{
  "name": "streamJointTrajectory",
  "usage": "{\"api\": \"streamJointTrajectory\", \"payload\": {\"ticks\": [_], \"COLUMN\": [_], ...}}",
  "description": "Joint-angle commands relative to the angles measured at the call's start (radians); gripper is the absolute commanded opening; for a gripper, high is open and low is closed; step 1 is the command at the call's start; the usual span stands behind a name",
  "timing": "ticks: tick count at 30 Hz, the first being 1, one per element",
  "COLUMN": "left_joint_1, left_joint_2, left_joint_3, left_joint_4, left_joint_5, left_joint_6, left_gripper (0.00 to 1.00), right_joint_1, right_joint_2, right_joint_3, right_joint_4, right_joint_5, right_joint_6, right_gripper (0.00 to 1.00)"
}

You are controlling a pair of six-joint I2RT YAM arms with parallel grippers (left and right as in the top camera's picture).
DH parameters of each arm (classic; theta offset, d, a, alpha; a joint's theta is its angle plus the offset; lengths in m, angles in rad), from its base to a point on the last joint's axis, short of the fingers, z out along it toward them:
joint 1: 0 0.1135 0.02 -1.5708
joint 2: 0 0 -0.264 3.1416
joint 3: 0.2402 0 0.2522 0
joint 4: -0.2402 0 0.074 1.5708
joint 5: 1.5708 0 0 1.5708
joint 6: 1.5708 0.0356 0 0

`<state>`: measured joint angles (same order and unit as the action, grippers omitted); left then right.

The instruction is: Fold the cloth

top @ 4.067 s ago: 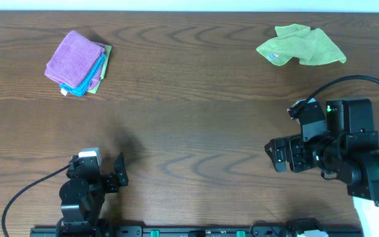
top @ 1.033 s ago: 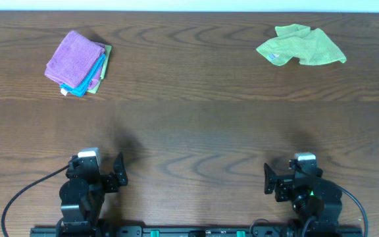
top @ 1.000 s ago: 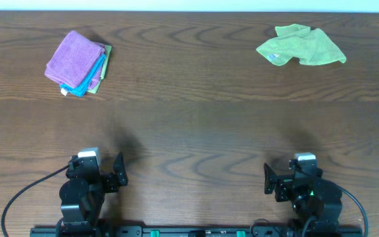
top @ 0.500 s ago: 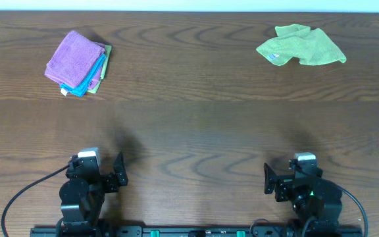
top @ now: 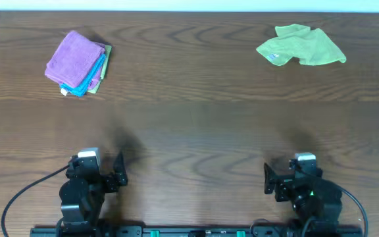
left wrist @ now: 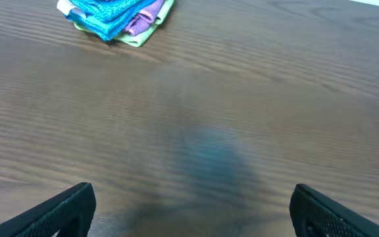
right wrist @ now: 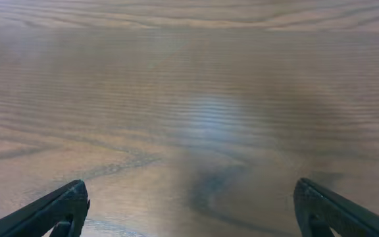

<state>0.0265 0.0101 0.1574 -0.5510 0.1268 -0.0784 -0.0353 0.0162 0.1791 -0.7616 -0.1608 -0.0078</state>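
Note:
The purple cloth (top: pixel 75 54) lies folded on top of a small stack at the table's far left, over a blue cloth (top: pixel 87 79) and a green layer. In the left wrist view the stack (left wrist: pixel 117 14) shows at the top left, mostly blue with a purple sliver (left wrist: pixel 146 14). My left gripper (top: pixel 104 171) sits at the near edge, open, its fingertips (left wrist: pixel 64 210) wide apart over bare wood. My right gripper (top: pixel 285 174) rests at the near right edge, also open, with only table between its fingers (right wrist: pixel 51 214).
A lime-green cloth (top: pixel 301 47) lies crumpled at the far right of the brown wooden table (top: pixel 189 125). A white tag (top: pixel 64 91) pokes out of the stack's near corner. The arms' mounting rail (top: pixel 189 231) runs along the near edge.
The right arm has drawn back from the middle right of the table to the near edge. Over the last second nothing has moved.

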Motion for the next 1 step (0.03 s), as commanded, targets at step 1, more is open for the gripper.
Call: {"api": "streamJointTrajectory", "payload": {"ticks": [1], "left_joint_1": [0.007], "left_joint_2": [-0.006], "left_joint_3": [-0.01], "left_joint_4": [0.003], "left_joint_5": [-0.005], "left_joint_6": [-0.003], "left_gripper": [0.95], "right_joint_1": [-0.01], "right_joint_2": [-0.011], "right_joint_3": [-0.013], "right_joint_4": [0.002], "right_joint_5": [-0.008], "right_joint_6": [0.014], "right_gripper": [0.99]}}
